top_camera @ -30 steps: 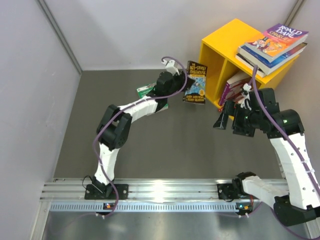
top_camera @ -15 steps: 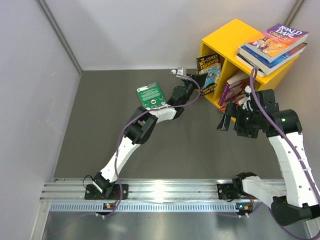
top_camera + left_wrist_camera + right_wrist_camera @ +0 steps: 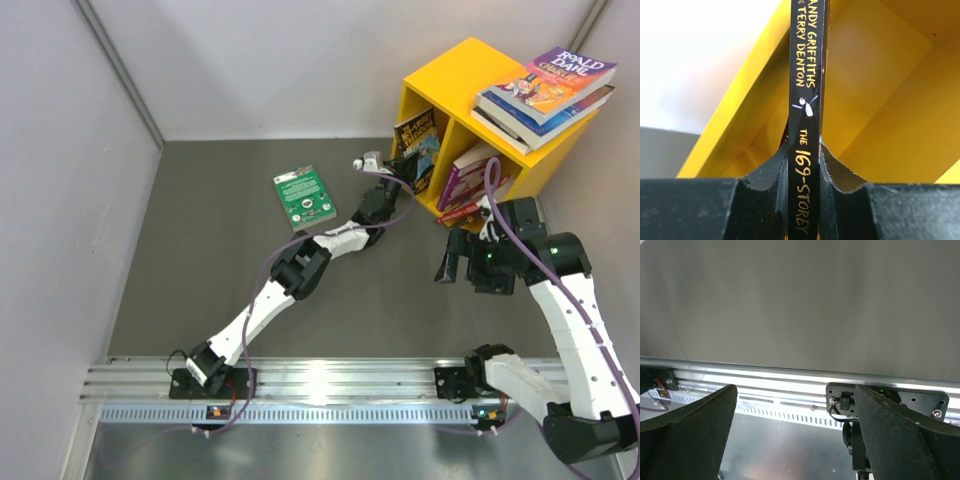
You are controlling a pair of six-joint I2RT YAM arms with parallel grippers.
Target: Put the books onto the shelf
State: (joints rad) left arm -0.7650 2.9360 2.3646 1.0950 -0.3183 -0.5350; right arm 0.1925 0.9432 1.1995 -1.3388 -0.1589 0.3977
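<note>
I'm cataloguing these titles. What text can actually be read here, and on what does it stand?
"ANDY GRIFFITHS": spine of the black book.
"TERRY DENTON": same spine.
"THE 169-STOREY": same spine, cut off below.
"ROALD DAHL": cover of the top book on the yellow shelf.
The green book: print too small to read.

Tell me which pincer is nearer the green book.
Left. The left pincer, shut on a black book at the shelf, is right of the green book; the right pincer, open, hangs farther right.
</note>
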